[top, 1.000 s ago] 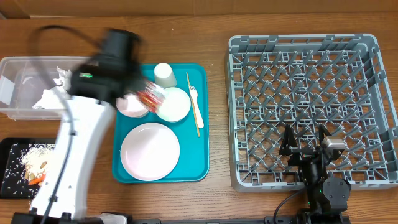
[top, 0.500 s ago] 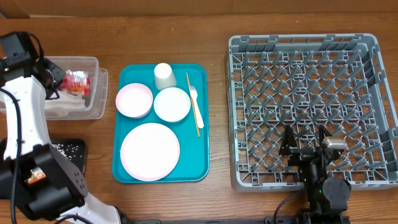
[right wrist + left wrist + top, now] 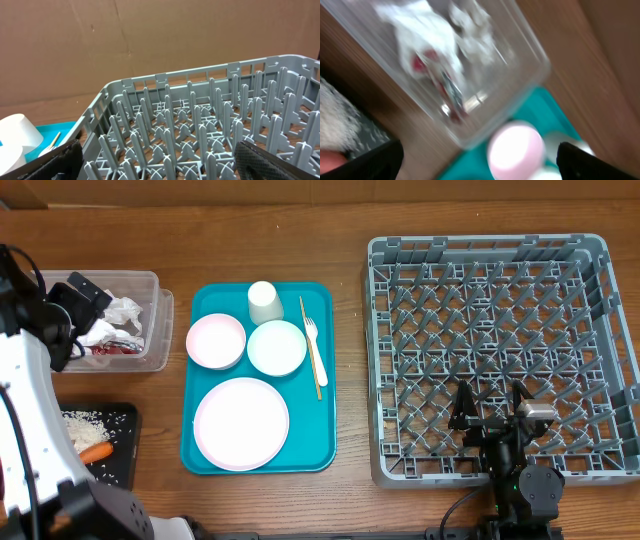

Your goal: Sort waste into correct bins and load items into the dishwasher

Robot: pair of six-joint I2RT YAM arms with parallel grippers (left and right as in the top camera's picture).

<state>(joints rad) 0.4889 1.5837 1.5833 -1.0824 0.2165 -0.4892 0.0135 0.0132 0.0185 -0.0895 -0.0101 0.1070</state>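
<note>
My left gripper [image 3: 88,294] hangs open and empty over the clear tub [image 3: 152,320], one of the bins. Crumpled white napkins [image 3: 123,310] and the red snack wrapper [image 3: 112,348] lie inside it. The blurred left wrist view shows the same tub [image 3: 520,85], napkins [image 3: 427,35] and wrapper [image 3: 447,92] ahead of my wide-apart left gripper [image 3: 480,162]. The black tray [image 3: 118,465] holds rice scraps [image 3: 85,422] and a carrot piece [image 3: 96,451]. My right gripper [image 3: 492,406] rests open over the near edge of the grey dish rack [image 3: 500,255], with only pegs between the right gripper [image 3: 160,160] fingers.
The teal tray [image 3: 320,450] carries a pink bowl [image 3: 215,340], a white bowl [image 3: 277,347], a large plate [image 3: 241,423], a cup [image 3: 264,301], a fork [image 3: 311,330] and a wooden stick [image 3: 313,365]. My left arm stands along the table's left edge.
My left arm swung from above the teal tray to the clear tub. Its jaws opened and the red wrapper now lies in the tub. The right arm has not moved.
</note>
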